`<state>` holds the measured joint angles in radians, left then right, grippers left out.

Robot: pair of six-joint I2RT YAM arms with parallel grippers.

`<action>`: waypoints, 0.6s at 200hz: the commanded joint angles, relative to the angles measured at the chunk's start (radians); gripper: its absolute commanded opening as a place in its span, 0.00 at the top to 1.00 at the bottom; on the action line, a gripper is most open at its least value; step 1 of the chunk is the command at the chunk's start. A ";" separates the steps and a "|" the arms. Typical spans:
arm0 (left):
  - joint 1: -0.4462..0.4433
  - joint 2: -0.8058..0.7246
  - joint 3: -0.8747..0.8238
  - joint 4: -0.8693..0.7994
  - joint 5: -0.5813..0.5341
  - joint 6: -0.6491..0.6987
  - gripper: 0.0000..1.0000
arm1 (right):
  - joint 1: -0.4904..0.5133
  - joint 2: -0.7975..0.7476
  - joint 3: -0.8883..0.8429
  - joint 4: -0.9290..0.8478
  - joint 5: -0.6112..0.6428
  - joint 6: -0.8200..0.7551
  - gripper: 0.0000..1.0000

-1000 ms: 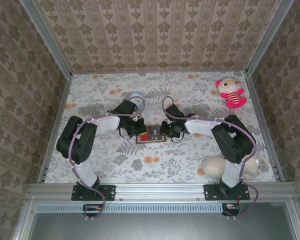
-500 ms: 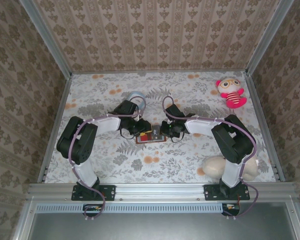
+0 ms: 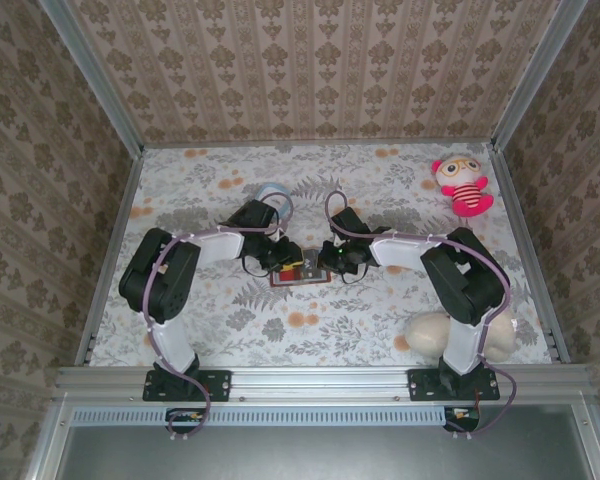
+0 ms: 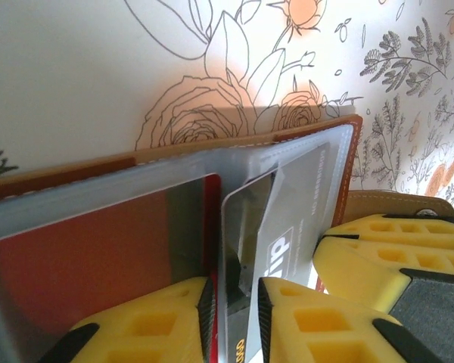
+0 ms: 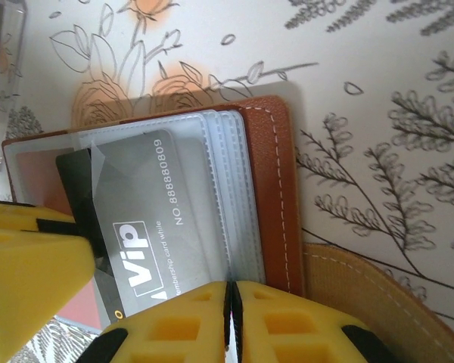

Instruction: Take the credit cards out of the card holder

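We are drawing a grey card point(image 5: 155, 227) from the open card holder point(image 3: 300, 270) at mid-table.

Nearest us, the left gripper point(image 4: 240, 321) is closing on the card's edge, which sits skewed in its clear sleeve. The right gripper point(image 5: 231, 318) is clamped thin on the holder's far edge, pinning it. Next, we judge, comes a straight pull out of the sleeve's mouth. Beyond, the bare table point(image 3: 380, 320) leaves room. A pale ring point(image 3: 275, 197) lies just behind the left arm, and the doll point(image 3: 463, 186) is well apart.
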<state>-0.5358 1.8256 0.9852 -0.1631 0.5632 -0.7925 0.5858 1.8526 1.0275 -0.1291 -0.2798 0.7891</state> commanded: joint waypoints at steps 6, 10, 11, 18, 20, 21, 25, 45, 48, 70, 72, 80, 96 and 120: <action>-0.003 0.034 0.002 0.010 0.019 -0.012 0.79 | 0.007 0.049 -0.020 0.014 -0.049 0.004 0.86; -0.003 0.033 0.002 0.010 0.019 -0.012 0.80 | 0.006 0.050 -0.020 0.013 -0.048 0.004 0.86; -0.003 0.032 0.002 0.010 0.019 -0.012 0.80 | 0.006 0.050 -0.020 0.013 -0.048 0.004 0.86; -0.001 0.033 0.001 0.012 0.018 -0.010 0.82 | 0.006 0.051 -0.020 0.012 -0.047 0.004 0.86; -0.001 0.031 0.000 0.013 0.018 -0.010 0.82 | 0.007 0.050 -0.020 0.012 -0.047 0.004 0.86; -0.001 0.031 -0.001 0.014 0.018 -0.010 0.82 | 0.007 0.051 -0.020 0.011 -0.047 0.004 0.86; -0.001 0.031 -0.001 0.015 0.017 -0.009 0.84 | 0.007 0.051 -0.019 0.010 -0.047 0.004 0.86; 0.000 0.025 -0.004 0.017 0.014 -0.004 0.90 | 0.006 0.051 -0.017 -0.005 -0.030 0.002 0.86; 0.001 0.024 -0.005 0.016 0.012 -0.004 0.91 | 0.006 0.051 -0.017 -0.010 -0.026 0.002 0.86; 0.012 0.010 -0.014 0.007 0.003 0.014 1.00 | 0.006 0.050 -0.010 -0.051 0.018 0.001 0.86; 0.013 0.009 -0.015 0.007 0.002 0.017 1.00 | 0.007 0.050 -0.008 -0.057 0.021 0.001 0.86; 0.018 0.000 -0.019 0.002 -0.001 0.028 1.00 | 0.007 0.050 -0.002 -0.081 0.044 0.000 0.86; 0.032 -0.017 -0.022 -0.014 -0.004 0.056 1.00 | 0.006 0.055 0.009 -0.127 0.092 -0.002 0.86; 0.050 -0.040 -0.022 -0.032 -0.011 0.083 1.00 | 0.005 0.057 0.013 -0.156 0.129 -0.016 0.86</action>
<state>-0.5110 1.8275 0.9794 -0.1493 0.5781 -0.7612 0.5880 1.8622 1.0447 -0.1467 -0.2562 0.7883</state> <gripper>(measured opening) 0.047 0.141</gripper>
